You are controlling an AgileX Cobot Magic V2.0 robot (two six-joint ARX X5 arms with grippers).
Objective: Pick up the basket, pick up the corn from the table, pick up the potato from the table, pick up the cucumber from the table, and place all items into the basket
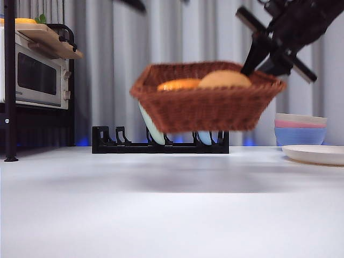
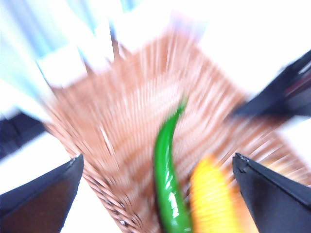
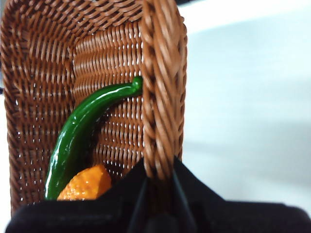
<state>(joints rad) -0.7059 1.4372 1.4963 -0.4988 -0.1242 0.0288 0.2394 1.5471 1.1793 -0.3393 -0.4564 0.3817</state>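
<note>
The brown wicker basket [image 1: 207,107] hangs above the white table [image 1: 172,215], a little tilted. My right gripper [image 1: 252,67] is shut on its right rim [image 3: 163,87], one jaw inside and one outside [image 3: 158,179]. Inside lie the orange corn [image 1: 179,84] and the tan potato [image 1: 224,79], both showing over the rim. The green cucumber [image 3: 77,131] lies along the basket floor beside the corn [image 3: 87,184]. My left gripper [image 2: 156,158] is open above the basket [image 2: 121,126], over the cucumber [image 2: 167,170] and corn [image 2: 211,199]; that picture is blurred. The left wrist view also shows the right arm [image 2: 286,92].
A black dish rack [image 1: 160,142] with plates stands behind the basket. Stacked pastel bowls [image 1: 300,129] and a white plate [image 1: 314,154] sit at the right. A microwave [image 1: 35,75] on a dark shelf stands at the left. A black arm tip [image 1: 134,4] shows at the top edge.
</note>
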